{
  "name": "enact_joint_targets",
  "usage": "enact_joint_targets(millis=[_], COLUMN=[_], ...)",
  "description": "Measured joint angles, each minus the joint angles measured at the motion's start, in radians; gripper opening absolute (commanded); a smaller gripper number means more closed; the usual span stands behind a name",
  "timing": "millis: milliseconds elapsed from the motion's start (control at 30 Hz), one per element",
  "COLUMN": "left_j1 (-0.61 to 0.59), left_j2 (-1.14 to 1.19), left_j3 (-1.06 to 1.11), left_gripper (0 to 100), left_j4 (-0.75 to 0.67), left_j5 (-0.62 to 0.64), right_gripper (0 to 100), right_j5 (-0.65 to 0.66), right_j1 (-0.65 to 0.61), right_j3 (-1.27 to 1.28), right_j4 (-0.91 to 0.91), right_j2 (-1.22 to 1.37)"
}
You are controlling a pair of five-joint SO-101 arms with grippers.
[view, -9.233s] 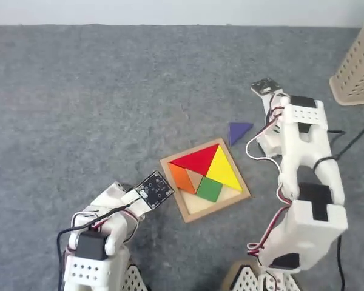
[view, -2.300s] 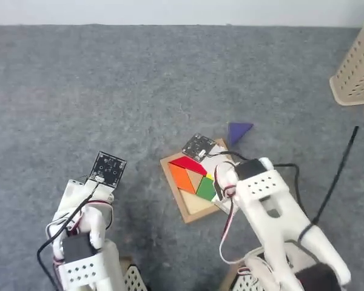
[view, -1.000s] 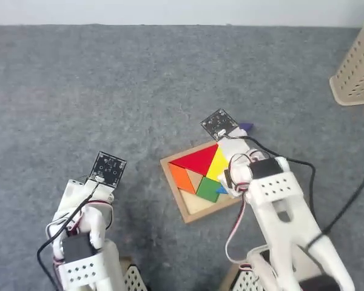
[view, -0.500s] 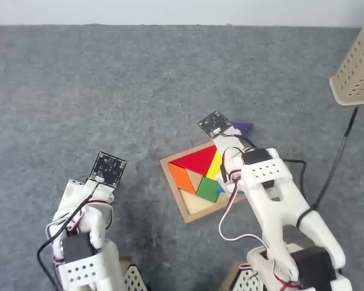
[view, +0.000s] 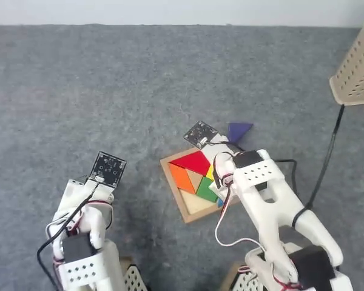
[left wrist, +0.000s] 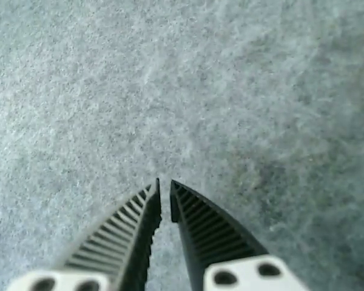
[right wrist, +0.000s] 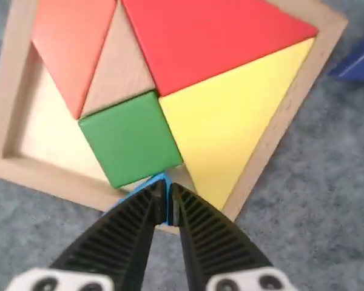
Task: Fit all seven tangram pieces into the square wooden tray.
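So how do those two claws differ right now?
The left gripper is shut on nothing; the right gripper is shut too, over a small blue piece. The left hangs over bare carpet, the right over the edge of the wooden tray, beside the green square. Both have ribbed dark fingers.

Tray (view: 197, 205): mid-table, five pieces seated in its far and left parts.
Small piece (right wrist: 159, 180): at the tray's near-right rim, under right gripper's closed fingertips.
Loose triangle (view: 238, 130): on the table, just far-right of the tray.
Basket (view: 357, 66): far right edge.
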Motion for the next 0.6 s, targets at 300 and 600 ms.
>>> enact_joint_targets(millis=[300, 600], left_j1=[0.003, 0.037], left_j2=[0.000, 0.000], left_j3=[0.000, 0.000], left_gripper=[3, 3], left_j4=[0.000, 0.015], left_j5=[0.000, 0.000], right_gripper=[0.6, 0.6], right_j5=[0.000, 0.000], right_j1=[0.048, -0.018], right_j3=[0.002, 0.087], right_j4=[0.087, 0.069], right_j2=[-0.081, -0.104])
